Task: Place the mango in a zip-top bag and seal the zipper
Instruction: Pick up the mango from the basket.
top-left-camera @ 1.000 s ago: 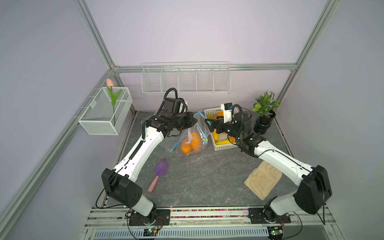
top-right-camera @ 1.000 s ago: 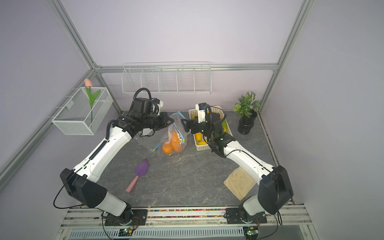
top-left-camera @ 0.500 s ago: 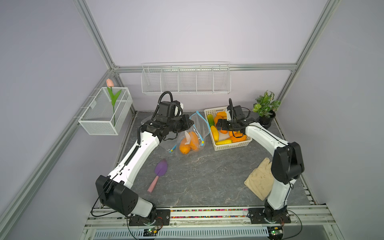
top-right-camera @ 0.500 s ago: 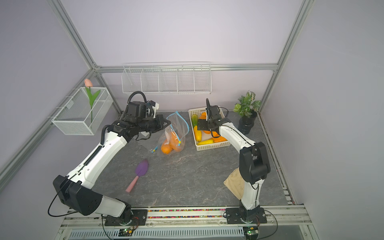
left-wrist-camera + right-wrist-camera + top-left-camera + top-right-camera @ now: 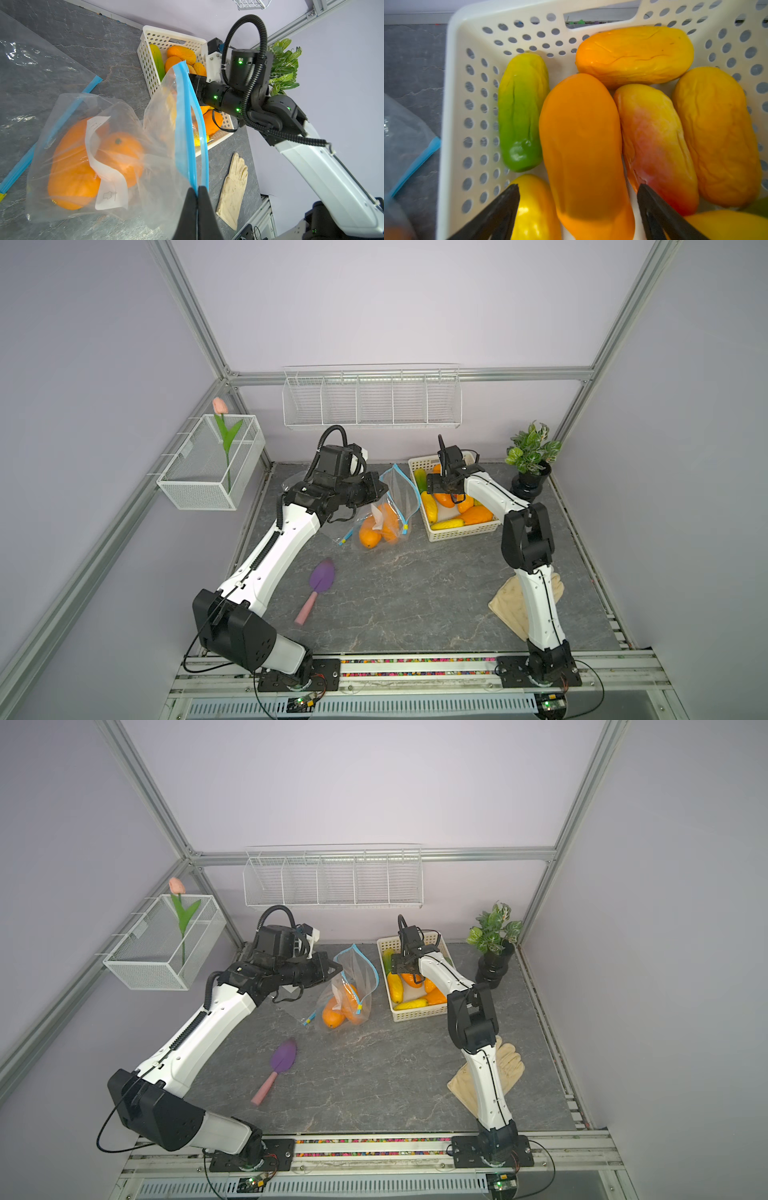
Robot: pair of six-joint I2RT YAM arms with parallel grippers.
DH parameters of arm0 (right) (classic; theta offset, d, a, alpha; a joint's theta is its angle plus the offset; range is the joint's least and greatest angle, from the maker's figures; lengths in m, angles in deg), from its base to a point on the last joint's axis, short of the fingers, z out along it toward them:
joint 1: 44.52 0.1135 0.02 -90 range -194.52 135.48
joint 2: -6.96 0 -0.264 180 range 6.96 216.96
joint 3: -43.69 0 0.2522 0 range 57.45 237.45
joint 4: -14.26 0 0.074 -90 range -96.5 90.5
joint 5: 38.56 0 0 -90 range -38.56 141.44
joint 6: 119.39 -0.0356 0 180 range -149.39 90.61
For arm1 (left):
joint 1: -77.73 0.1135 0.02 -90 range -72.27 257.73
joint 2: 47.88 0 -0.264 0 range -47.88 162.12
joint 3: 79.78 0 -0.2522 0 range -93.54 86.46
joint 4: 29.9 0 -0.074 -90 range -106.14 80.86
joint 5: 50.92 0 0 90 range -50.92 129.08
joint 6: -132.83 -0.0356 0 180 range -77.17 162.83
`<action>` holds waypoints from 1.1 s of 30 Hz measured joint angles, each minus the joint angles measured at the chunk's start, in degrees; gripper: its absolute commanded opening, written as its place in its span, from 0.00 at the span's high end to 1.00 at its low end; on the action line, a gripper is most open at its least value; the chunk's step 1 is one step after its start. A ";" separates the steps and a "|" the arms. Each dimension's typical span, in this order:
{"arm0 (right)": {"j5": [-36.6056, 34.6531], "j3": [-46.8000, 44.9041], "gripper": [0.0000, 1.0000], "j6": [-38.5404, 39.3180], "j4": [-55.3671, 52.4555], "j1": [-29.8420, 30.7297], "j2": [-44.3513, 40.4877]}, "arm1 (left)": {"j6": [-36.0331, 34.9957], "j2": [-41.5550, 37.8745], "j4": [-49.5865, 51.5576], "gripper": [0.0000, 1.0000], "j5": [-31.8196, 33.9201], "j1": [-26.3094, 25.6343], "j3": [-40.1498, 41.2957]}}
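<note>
A clear zip-top bag (image 5: 397, 497) with a blue zipper (image 5: 182, 124) stands on the table, its mouth held up. My left gripper (image 5: 197, 188) is shut on the zipper strip at one end of the mouth, also visible in a top view (image 5: 336, 970). Two orange mangoes (image 5: 70, 166) and a white paper slip lie inside the bag. My right gripper (image 5: 577, 186) is open, low inside the white perforated basket (image 5: 456, 104). Its fingers straddle a long orange mango (image 5: 581, 135), with a gap on each side. Several more mangoes, orange, yellow, green and reddish, fill the basket.
A second empty zip bag (image 5: 31, 68) lies flat to the left of the held one. A purple trowel (image 5: 320, 578) lies at centre left, a beige glove (image 5: 509, 605) by the right arm's base. A potted plant (image 5: 530, 460) stands at the back right, beside the basket (image 5: 457, 533).
My right arm has swung away from the bag's mouth to the basket and come down over the mangoes. The left gripper kept hold of the bag and shifted slightly left.
</note>
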 measured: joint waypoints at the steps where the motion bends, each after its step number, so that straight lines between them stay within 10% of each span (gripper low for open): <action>1: -0.33 0.96 0.09 0.07 -0.48 0.00 1.14 | -0.09 0.00 0.00 1.00 0.00 0.00 0.00; 6: -1.05 3.58 0.10 0.85 -2.12 0.11 4.24 | -0.52 0.02 0.00 1.00 0.00 0.00 0.00; 14: -1.77 3.91 0.46 1.97 -3.10 0.00 4.04 | -0.74 0.50 -0.02 1.00 -0.02 0.00 0.00; 19: -1.73 0.39 0.52 1.79 -2.86 0.00 -0.74 | -0.72 0.63 -0.04 1.00 -0.02 0.00 0.00; 33: 3.85 -37.11 0.56 -5.42 25.81 5.73 -47.78 | -0.70 0.63 0.02 1.00 -0.02 0.00 0.00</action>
